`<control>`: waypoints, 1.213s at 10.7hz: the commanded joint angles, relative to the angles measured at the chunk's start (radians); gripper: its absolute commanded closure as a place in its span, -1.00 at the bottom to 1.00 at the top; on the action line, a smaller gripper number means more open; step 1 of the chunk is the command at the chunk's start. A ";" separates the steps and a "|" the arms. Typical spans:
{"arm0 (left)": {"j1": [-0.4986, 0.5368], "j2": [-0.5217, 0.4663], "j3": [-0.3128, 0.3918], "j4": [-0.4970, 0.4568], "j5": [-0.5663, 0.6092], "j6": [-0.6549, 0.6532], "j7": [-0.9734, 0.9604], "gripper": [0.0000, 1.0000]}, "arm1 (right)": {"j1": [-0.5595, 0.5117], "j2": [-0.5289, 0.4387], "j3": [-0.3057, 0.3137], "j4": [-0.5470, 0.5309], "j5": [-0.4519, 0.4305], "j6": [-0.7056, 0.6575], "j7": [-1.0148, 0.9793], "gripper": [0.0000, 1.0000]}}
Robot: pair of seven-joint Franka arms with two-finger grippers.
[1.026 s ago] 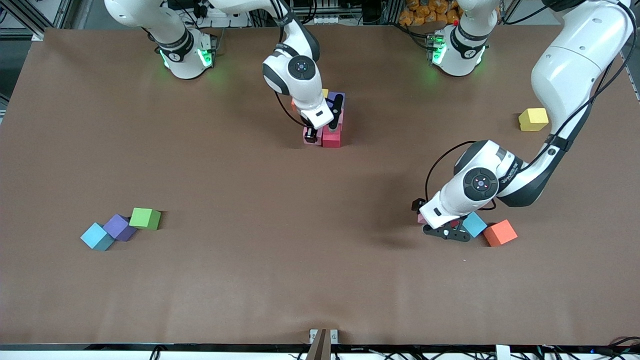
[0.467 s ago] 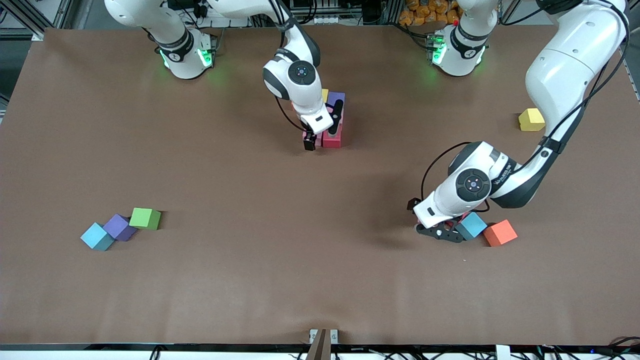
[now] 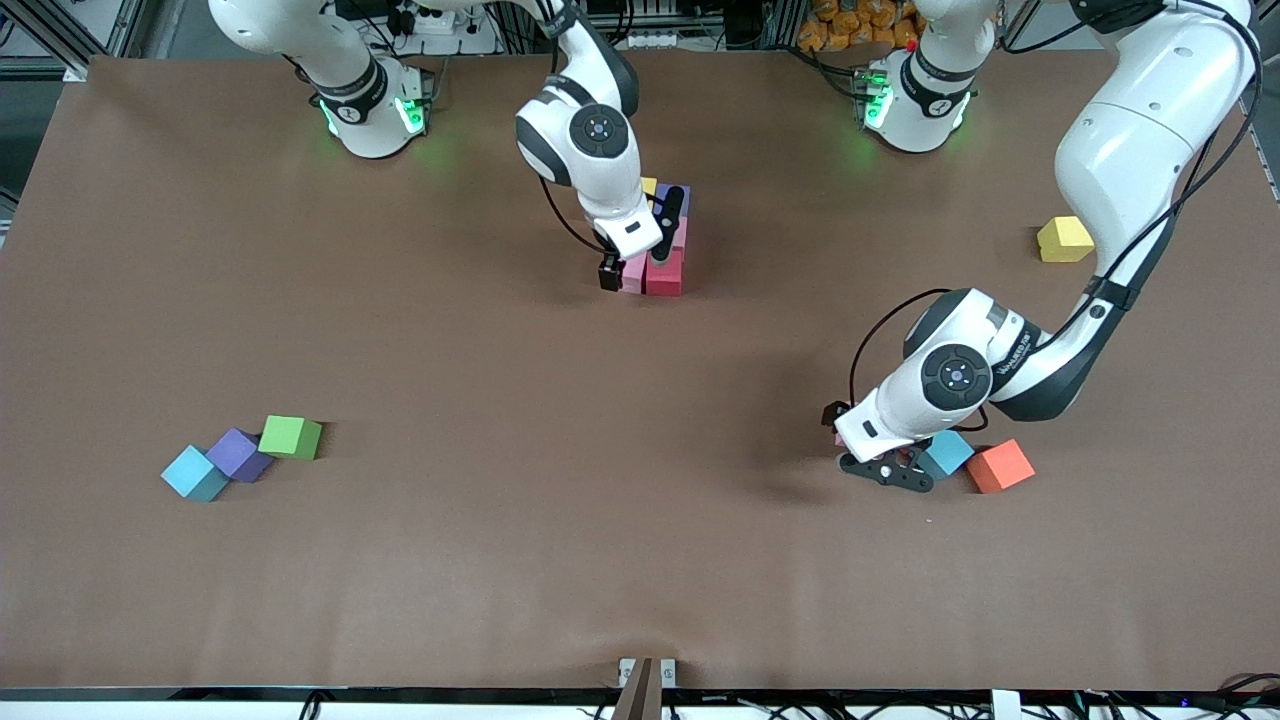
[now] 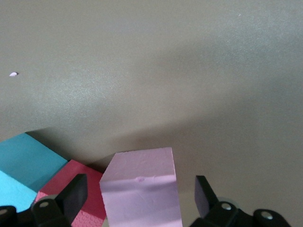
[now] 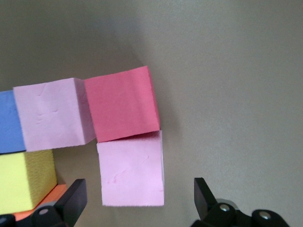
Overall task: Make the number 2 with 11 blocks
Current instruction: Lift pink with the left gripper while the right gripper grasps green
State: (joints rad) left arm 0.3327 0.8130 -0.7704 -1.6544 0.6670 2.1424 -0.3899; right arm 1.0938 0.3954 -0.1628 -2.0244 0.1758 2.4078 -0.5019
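While the whole bench is covered in plain matte brown with faint creases, the only thing at its near edge is a small metal bracket. Next up toward the right arm's end sit a light blue block, purple block and green block. Toward the left arm's end, the left hand hangs low with fingers spread either side of a pink block, beside another blue block and an orange block. Writing on that arm is too small to read. Farther up, the right hand is spread wide over the started number 2. A yellow block sits alone. Cables and aluminium framing run past the bases.
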 commanded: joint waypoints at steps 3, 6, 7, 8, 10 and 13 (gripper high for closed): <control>-0.012 0.026 0.008 0.021 -0.017 -0.012 0.028 -1.00 | -0.191 -0.108 0.005 -0.002 0.001 -0.177 -0.003 -1.00; -0.004 0.029 0.008 0.016 -0.024 -0.012 0.011 -1.00 | -0.482 -0.121 0.005 0.096 -0.012 -0.297 -0.050 -1.00; 0.002 0.026 0.008 0.009 -0.024 -0.012 0.012 -1.00 | -0.562 -0.116 0.006 0.102 -0.019 -0.300 -0.076 -1.00; 0.008 0.025 0.008 0.005 -0.026 -0.018 0.014 -1.00 | -0.644 -0.115 0.008 0.118 -0.027 -0.300 -0.119 -1.00; 0.012 0.017 0.006 -0.013 -0.067 -0.027 -0.004 -1.00 | -0.783 -0.057 0.012 0.195 -0.022 -0.306 -0.330 -1.00; 0.011 0.017 0.006 -0.031 -0.093 -0.042 -0.049 -1.00 | -0.922 0.025 0.011 0.231 -0.025 -0.297 -0.644 -1.00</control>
State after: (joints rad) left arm 0.3425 0.8421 -0.7628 -1.6638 0.5912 2.1132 -0.4060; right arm 0.2226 0.3641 -0.1757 -1.8406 0.1637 2.1210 -1.0240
